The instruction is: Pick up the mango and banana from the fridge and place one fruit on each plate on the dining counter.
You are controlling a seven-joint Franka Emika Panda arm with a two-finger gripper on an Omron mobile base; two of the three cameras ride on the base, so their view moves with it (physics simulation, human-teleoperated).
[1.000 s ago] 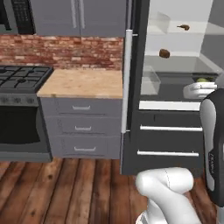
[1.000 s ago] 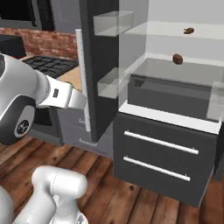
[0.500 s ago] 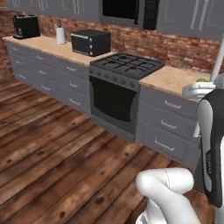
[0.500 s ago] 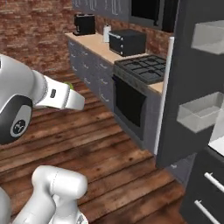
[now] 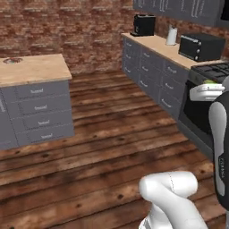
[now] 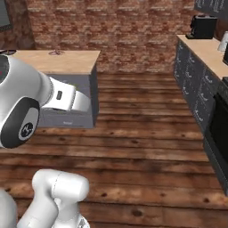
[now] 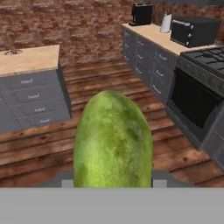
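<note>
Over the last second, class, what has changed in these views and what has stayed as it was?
The base has swung round: the open fridge gave way to the stove, and now the views face the brick wall, wooden floor and an island counter. That is camera motion, not things moving. Unchanged: the fingers stay closed on the mango, carried along.

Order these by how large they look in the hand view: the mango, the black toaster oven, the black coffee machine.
1. mango, though it is nearest the camera.
2. toaster oven.
3. coffee machine, farthest away.
</note>
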